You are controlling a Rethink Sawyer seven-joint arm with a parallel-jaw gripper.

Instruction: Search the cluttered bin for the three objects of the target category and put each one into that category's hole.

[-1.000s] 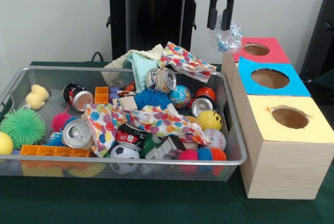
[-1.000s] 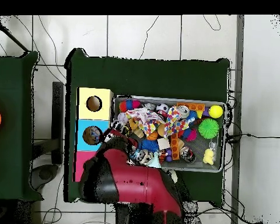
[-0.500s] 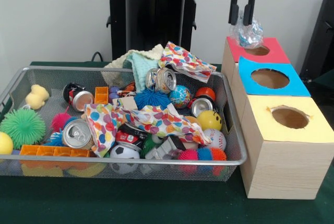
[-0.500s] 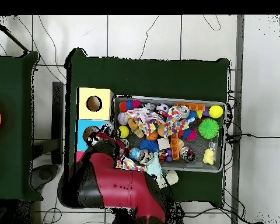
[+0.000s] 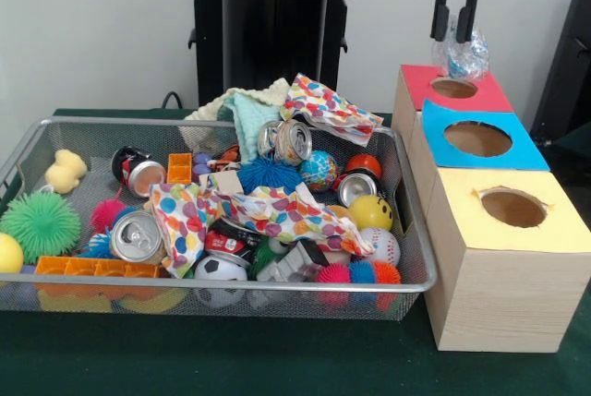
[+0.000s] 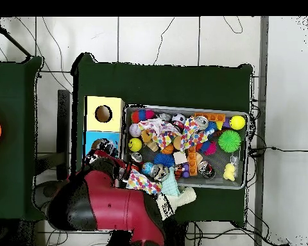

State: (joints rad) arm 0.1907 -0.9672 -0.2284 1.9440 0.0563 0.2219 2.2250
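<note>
- The pincer point(image 5: 455, 29) hangs at the top of the front view, its two dark fingers point(image 5: 443, 16) close together and clamped on the upper part of a crumpled clear plastic bag point(image 5: 462, 54).
- That bag dangles above the blue-topped box, near its round hole; whether its lower edge touches the box I cannot quite tell.
- Three wooden boxes stand in a row touching one another: the red-topped one nearest the robot, then the blue-topped box point(image 5: 526, 149), then the yellow-topped box point(image 5: 563, 230) nearest the front camera.
- The bin point(image 5: 277, 282) sits on the green table point(image 5: 277, 359) just beside the boxes, on their left in the front view.
- Inside the bin lie drink cans, spiky rubber balls, a small soccer ball point(image 5: 220, 273), a yellow smiley ball point(image 5: 372, 211), orange plastic blocks and a polka-dot cloth point(image 5: 268, 211).
- A pale knitted cloth point(image 5: 242, 105) and a second dotted cloth hang over the bin's far rim.
- In the overhead view the red arm point(image 6: 111, 205) covers the red-topped box, and the pincer is over the blue-topped one.
</note>
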